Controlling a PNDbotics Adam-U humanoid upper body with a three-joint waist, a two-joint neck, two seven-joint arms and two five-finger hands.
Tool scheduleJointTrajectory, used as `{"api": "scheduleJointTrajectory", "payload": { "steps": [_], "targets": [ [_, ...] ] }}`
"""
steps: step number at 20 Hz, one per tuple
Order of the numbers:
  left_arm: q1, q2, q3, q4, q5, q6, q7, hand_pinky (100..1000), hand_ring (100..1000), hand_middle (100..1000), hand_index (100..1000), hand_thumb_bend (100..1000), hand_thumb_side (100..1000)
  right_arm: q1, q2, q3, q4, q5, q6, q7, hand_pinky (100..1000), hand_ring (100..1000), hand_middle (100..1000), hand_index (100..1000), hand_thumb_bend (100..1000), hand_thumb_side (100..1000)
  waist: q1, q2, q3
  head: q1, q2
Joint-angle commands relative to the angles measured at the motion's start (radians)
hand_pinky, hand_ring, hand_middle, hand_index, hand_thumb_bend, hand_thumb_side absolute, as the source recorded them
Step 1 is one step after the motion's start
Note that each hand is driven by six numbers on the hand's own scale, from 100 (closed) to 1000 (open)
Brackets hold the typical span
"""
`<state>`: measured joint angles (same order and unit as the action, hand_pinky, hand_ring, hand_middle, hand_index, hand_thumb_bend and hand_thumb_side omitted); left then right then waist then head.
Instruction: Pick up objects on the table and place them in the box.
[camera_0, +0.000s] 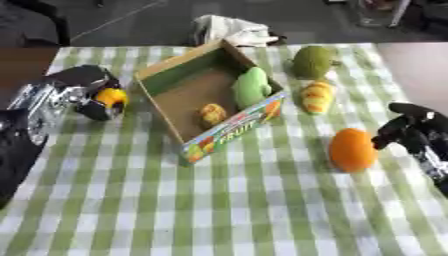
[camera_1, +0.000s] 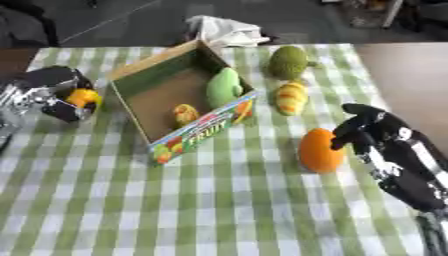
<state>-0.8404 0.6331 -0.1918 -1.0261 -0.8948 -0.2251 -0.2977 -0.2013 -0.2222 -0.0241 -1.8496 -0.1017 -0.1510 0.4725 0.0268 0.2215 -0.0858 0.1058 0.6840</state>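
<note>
An open cardboard box (camera_0: 179, 70), its front wall printed with fruit pictures, stands askew on the green-and-white checked worktop (camera_0: 219, 210). Inside it lie a pale green fruit (camera_0: 251, 87), leaning against the right wall, and a small yellow-orange fruit (camera_0: 211, 113) on the floor of the box. Just outside the right wall sit a dark green round fruit (camera_0: 311, 61) and, nearer, a yellow-orange striped fruit (camera_0: 317, 96). A larger orange fruit (camera_1: 318, 150) rests on the worktop right of the box's front corner. The right hand (camera_1: 367, 125) is beside this orange fruit, its dark fingers pointing sideways, higher than the fruit and not touching it; they are not wrapped round it. The left hand (camera_0: 87, 92) is left of the box, near its left wall, fingers curled round a small yellow-orange object (camera_0: 111, 96). A white cloth (camera_0: 232, 30) lies beyond the worktop's far edge.
</note>
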Motion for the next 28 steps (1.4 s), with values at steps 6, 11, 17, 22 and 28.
{"api": "scheduleJointTrajectory", "payload": {
  "steps": [6, 11, 17, 22, 28],
  "targets": [
    [-0.064, 0.065, -0.043, -0.232, 0.143, -0.043, 0.06, 424, 375, 368, 629, 100, 253, -0.005, -0.017, -0.006, -0.013, 0.007, -0.001, -0.001, 707, 578, 607, 870, 100, 470, 0.006, -0.025, 0.003, -0.01, -0.01],
    [-0.073, 0.028, -0.135, -0.351, 0.225, -0.041, 0.006, 460, 412, 410, 660, 100, 264, -0.01, -0.012, -0.003, -0.012, 0.002, 0.0, 0.001, 707, 579, 607, 870, 100, 470, 0.004, -0.026, -0.008, -0.005, -0.012],
    [-0.069, -0.038, -0.19, -0.353, 0.2, -0.033, -0.088, 564, 510, 509, 770, 100, 281, -0.016, -0.006, 0.0, -0.012, -0.002, 0.002, 0.004, 707, 578, 607, 870, 100, 470, 0.001, -0.025, -0.018, -0.004, -0.013],
    [-0.056, -0.07, -0.212, -0.325, 0.141, -0.047, -0.095, 648, 614, 617, 817, 100, 295, -0.019, -0.003, 0.001, -0.012, -0.004, 0.002, 0.005, 707, 578, 606, 870, 100, 470, -0.002, -0.024, -0.021, -0.005, -0.016],
    [-0.035, -0.075, -0.224, -0.314, 0.076, -0.054, -0.086, 786, 782, 778, 885, 240, 330, -0.019, -0.004, 0.001, -0.012, -0.005, 0.003, 0.005, 707, 578, 606, 870, 100, 470, -0.003, -0.023, -0.019, -0.012, -0.021]
  ]
}}
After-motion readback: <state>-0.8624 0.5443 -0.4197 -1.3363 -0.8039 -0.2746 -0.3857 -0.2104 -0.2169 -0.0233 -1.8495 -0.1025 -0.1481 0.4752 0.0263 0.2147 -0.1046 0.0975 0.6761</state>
